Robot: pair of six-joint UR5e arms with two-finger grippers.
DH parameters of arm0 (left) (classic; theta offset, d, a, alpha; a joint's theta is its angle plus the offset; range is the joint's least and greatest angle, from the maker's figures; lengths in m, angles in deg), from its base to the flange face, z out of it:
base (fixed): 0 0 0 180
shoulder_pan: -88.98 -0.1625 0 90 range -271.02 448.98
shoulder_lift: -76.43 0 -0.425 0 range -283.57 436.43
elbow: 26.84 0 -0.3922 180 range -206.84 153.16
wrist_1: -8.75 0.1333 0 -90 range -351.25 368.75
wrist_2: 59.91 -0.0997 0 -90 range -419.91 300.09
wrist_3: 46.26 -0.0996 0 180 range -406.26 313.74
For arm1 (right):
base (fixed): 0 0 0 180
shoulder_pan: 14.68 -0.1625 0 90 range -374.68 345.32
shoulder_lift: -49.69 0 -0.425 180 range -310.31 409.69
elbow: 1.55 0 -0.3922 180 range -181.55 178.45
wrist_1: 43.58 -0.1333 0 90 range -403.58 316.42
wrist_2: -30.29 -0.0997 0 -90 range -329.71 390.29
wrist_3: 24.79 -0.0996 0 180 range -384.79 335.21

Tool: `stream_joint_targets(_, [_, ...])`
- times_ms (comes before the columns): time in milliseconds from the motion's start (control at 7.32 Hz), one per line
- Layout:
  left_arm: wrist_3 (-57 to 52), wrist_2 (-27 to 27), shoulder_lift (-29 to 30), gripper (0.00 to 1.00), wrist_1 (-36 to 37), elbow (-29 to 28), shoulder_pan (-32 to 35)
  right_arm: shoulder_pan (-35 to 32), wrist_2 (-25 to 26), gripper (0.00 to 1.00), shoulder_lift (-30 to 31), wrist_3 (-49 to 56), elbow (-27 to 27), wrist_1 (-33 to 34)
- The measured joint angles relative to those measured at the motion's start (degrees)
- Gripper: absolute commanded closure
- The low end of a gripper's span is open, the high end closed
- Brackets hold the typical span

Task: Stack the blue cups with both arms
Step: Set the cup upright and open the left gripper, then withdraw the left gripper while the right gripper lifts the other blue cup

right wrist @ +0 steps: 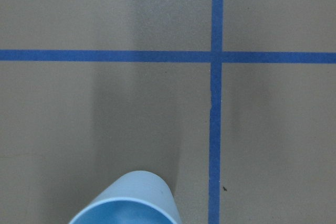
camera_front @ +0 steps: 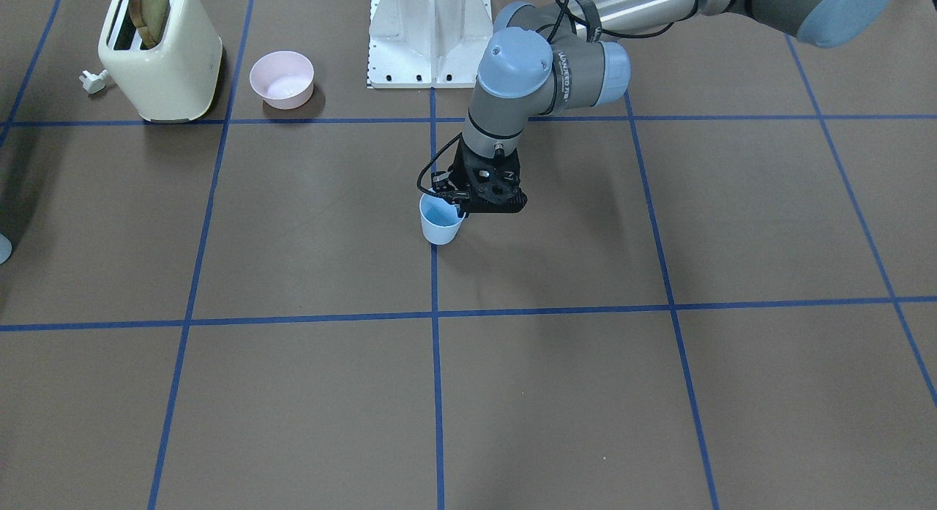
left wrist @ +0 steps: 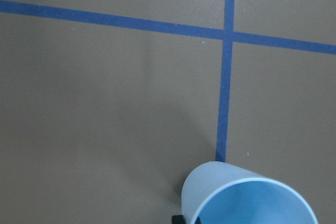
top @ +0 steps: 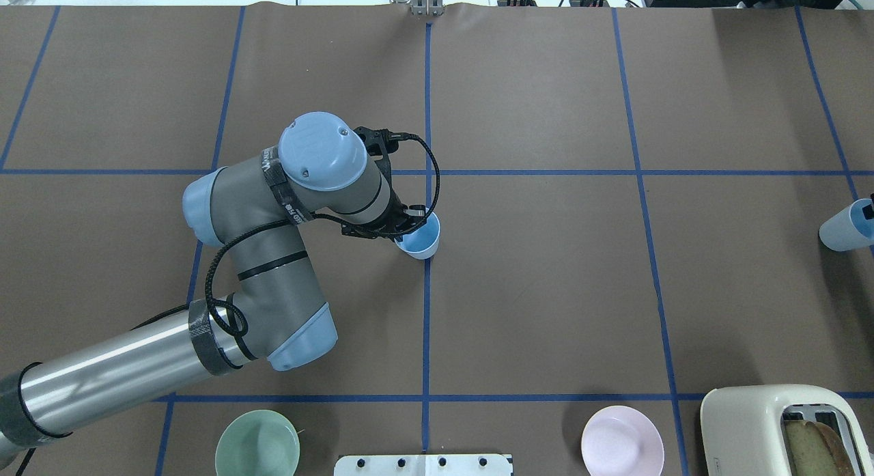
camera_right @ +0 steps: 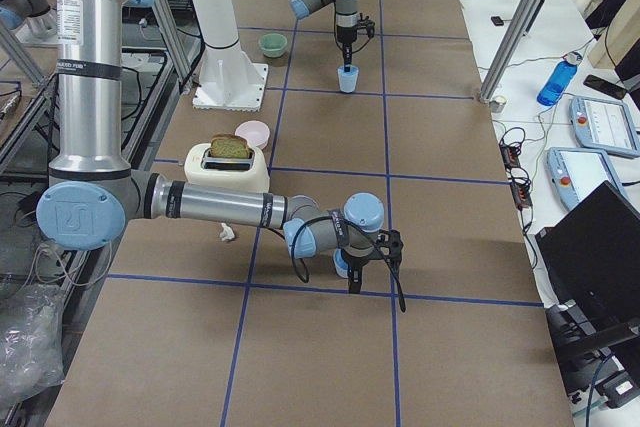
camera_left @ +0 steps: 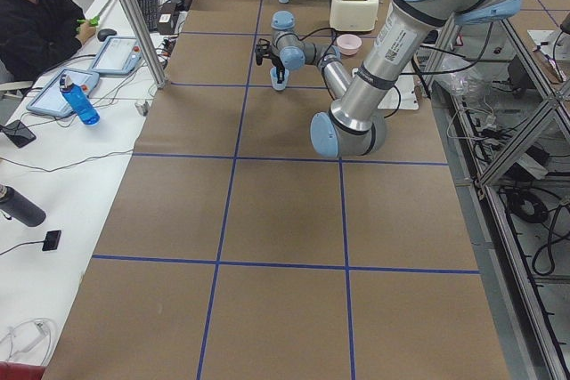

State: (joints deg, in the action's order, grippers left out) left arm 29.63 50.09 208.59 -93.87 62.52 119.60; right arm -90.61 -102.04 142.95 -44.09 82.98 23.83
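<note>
One blue cup [camera_front: 441,221] [top: 419,237] stands upright on the centre blue tape line. My left gripper [camera_front: 457,204] [top: 408,225] is shut on its rim; the left wrist view shows the cup [left wrist: 247,195] at the bottom edge. I cannot tell whether it touches the table. The second blue cup [top: 845,228] [camera_right: 342,263] is at the table's right end, upright. My right gripper [top: 867,212] [camera_right: 356,269] is open, not holding it. The cup fills the bottom of the right wrist view [right wrist: 126,200].
A cream toaster [camera_front: 161,56] [top: 778,428] with bread, a pink bowl [camera_front: 282,78] [top: 621,443] and a mint-green bowl [top: 257,443] stand near the white pedestal base [camera_front: 430,34]. A white plug [camera_front: 93,80] lies by the toaster. Operators sit along the far side.
</note>
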Motion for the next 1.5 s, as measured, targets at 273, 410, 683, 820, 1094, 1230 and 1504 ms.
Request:
stream_joint_targets(273, [0.1, 0.0, -0.5, 0.02, -3.2, -0.4, -0.3, 0.0, 0.0, 0.01, -0.1, 0.0, 0.0, 0.0])
stream_joint_targets(410, [0.0, 0.0, -0.5, 0.02, -3.9, -0.4, -0.3, 0.0, -0.1, 0.17, -0.1, 0.0, 0.1, 0.0])
stream_joint_targets(683, [-0.3, 0.2, -0.8, 0.02, -4.2, 0.8, -0.1, 0.1, -0.1, 0.91, -0.5, -1.9, 0.3, 0.0])
stream_joint_targets(820, [-0.4, 0.4, -1.6, 0.02, -4.1, 2.7, 0.1, 0.5, -0.1, 1.0, -1.0, -4.8, 0.4, -0.1])
stream_joint_targets(1094, [-0.6, 3.0, -4.3, 0.02, -3.7, 7.1, 2.1, 1.3, 0.0, 1.0, -1.7, -7.5, 0.4, -0.3])
stream_joint_targets(1230, [-0.7, 6.1, -5.2, 0.02, -3.7, 8.4, 4.3, 1.4, 0.2, 1.0, -1.7, -8.2, 0.1, -1.5])
stream_joint_targets(1504, [-4.9, 11.3, -8.4, 0.02, -3.7, 10.8, 9.6, 1.5, 0.0, 1.0, -1.8, -8.7, -0.1, -4.0])
